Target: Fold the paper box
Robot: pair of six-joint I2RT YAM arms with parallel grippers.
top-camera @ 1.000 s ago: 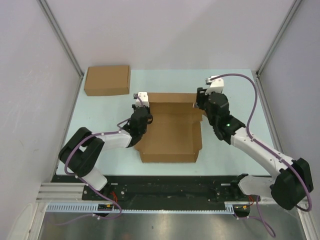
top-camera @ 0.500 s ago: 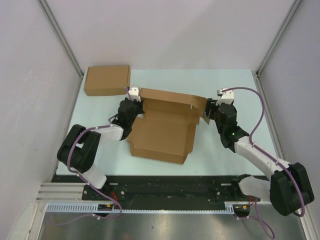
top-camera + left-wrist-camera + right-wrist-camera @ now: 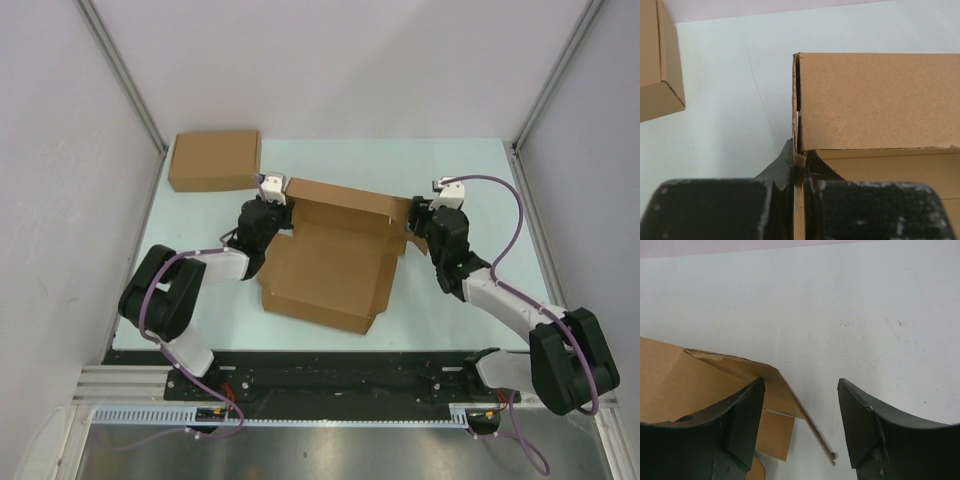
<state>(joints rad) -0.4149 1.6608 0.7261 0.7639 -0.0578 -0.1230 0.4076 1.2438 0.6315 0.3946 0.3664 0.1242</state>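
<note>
L jaws pinching paper box [image 3: 330, 265] wall at far-left corner, R jaws spread w/ flap [image 3: 740, 371] edge between

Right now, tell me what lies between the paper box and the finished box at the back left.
Bare table, by the left wrist view, between paper box and finished box. From above, the left gripper sits over that gap.

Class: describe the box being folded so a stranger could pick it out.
On the pale table, look at the middle. The paper box lies open there, its flaps raised, pinched by the left gripper; the closed box sits flat at the far left corner.
</note>
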